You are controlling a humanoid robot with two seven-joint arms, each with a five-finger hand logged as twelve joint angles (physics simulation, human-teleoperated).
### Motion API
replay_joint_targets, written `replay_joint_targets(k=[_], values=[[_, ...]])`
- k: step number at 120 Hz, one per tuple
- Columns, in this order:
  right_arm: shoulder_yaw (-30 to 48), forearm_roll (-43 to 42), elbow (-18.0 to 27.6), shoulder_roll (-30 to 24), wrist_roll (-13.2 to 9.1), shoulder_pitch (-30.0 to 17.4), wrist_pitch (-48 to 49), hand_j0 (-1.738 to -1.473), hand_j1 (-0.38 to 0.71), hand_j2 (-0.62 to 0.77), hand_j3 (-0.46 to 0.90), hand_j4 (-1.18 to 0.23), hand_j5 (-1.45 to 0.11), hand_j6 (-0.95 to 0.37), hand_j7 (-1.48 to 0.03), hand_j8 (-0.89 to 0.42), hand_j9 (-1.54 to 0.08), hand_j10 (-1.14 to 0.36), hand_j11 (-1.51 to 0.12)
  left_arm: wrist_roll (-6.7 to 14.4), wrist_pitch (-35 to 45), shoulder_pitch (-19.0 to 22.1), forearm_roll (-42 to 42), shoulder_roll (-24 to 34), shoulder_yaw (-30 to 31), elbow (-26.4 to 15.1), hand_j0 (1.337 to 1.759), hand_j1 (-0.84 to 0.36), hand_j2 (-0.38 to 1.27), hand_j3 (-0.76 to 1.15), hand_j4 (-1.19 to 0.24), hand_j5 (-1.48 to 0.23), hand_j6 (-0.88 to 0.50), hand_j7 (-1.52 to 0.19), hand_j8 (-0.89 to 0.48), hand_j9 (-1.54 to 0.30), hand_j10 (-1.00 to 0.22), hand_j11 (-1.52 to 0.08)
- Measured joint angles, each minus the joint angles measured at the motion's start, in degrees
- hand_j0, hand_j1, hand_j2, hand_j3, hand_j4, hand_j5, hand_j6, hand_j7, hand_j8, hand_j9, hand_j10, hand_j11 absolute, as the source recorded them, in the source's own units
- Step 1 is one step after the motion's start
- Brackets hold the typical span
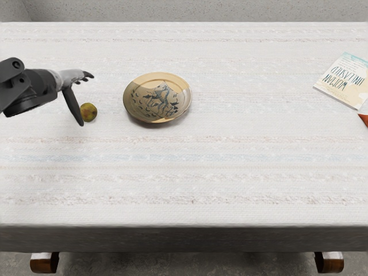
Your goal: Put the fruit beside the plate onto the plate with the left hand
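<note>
Your left hand (70,80) has its fingers spread and holds nothing. One finger (73,106) points down just beside the small green fruit (88,111); you cannot tell if they touch. The fruit lies on the table (184,172), left of the plate (131,92). A book (343,79) lies well apart, at the right edge.

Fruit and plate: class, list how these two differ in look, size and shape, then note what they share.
Size: the fruit is small; the plate is far wider. Look: the fruit is plain olive-green; the plate is tan with a dark painted pattern. Shape: the fruit is a ball; the plate is a shallow disc. Both rest on the table, apart, round in outline.
</note>
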Motion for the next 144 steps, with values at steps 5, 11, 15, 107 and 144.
replay_joint_targets(k=[5,11,15,107,144], values=[[0.00,0.00,0.00,0.00,0.00,0.00,0.00,-1.658,-0.35,0.00,0.00,0.00,0.00,0.00,0.00,0.00,0.00,0.00,0.00,-0.38,2.84,-0.15,0.75,-0.96,1.14,-0.11,1.658,0.25,0.02,0.00,-0.08,-0.10,-0.08,-0.10,-0.08,-0.10,-0.08,-0.10],[0.00,0.00,0.00,0.00,0.00,0.00,0.00,-1.658,-0.35,0.00,0.00,0.00,0.00,0.00,0.00,0.00,0.00,0.00,0.00,-0.68,5.21,-0.17,1.32,-1.73,2.51,0.22,1.658,0.25,0.02,0.00,-0.08,-0.11,-0.09,-0.11,-0.09,-0.11,-0.08,-0.11],[0.00,0.00,0.00,0.00,0.00,0.00,0.00,-1.658,-0.35,0.00,0.00,0.00,0.00,0.00,0.00,0.00,0.00,0.00,0.00,-0.93,6.27,-0.17,1.57,-2.50,3.28,0.99,1.658,0.25,0.02,0.00,-0.09,-0.11,-0.09,-0.11,-0.09,-0.11,-0.09,-0.11],[0.00,0.00,0.00,0.00,0.00,0.00,0.00,-1.658,-0.35,0.00,0.00,0.00,0.00,0.00,0.00,0.00,0.00,0.00,0.00,-2.46,10.82,-0.08,2.05,-9.78,11.70,13.46,1.658,0.04,0.05,0.00,-0.27,-0.34,-0.27,-0.34,-0.27,-0.34,-0.26,-0.34],[0.00,0.00,0.00,0.00,0.00,0.00,0.00,-1.658,-0.35,0.00,0.00,0.00,0.00,0.00,0.00,0.00,0.00,0.00,0.00,-2.42,10.76,-0.03,1.79,-9.96,11.75,13.42,1.657,-0.06,0.07,0.00,-0.35,-0.46,-0.35,-0.46,-0.35,-0.46,-0.35,-0.46]])
